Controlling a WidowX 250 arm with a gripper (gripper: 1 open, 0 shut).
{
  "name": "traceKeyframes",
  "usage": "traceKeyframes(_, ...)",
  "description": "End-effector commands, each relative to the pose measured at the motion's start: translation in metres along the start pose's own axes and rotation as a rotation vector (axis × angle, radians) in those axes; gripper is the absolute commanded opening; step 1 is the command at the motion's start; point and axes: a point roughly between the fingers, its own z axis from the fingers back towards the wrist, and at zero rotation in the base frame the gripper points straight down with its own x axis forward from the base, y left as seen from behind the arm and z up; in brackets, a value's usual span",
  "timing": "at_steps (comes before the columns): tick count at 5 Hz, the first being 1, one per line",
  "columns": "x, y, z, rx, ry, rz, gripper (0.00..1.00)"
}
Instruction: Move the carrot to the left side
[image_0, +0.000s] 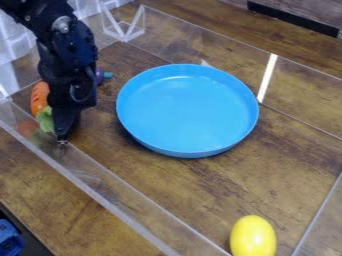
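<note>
I see the black gripper (60, 136) down against the stubby orange toy carrot (42, 101); the round blue plastic plate (187, 110) lies right of its fingers.

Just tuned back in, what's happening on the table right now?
The robot arm's gripper is down at the tabletop near the picture's left edge, fingers shut, with the carrot tight against it on the picture's left. Whether it pinches the carrot or only presses against it can't be told. The blue plate sits at centre, right of the arm, and the lemon lies near the front edge.
</note>
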Motion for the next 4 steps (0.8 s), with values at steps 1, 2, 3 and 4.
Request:
traceKeyframes(1, 0.006, 0.01, 0.013, 0.045, -0.014, 0.064, 0.0)
traceKeyframes(2, 0.013, 0.005, 0.014, 0.039, -0.009, 0.109, 0.0)
traceKeyframes(3, 0.011, 0.0, 0.008, 0.034, -0.018, 0.1, 0.0)
traceKeyframes(4, 0.009, -0.006, 0.003, 0.029, -0.03, 0.093, 0.0)
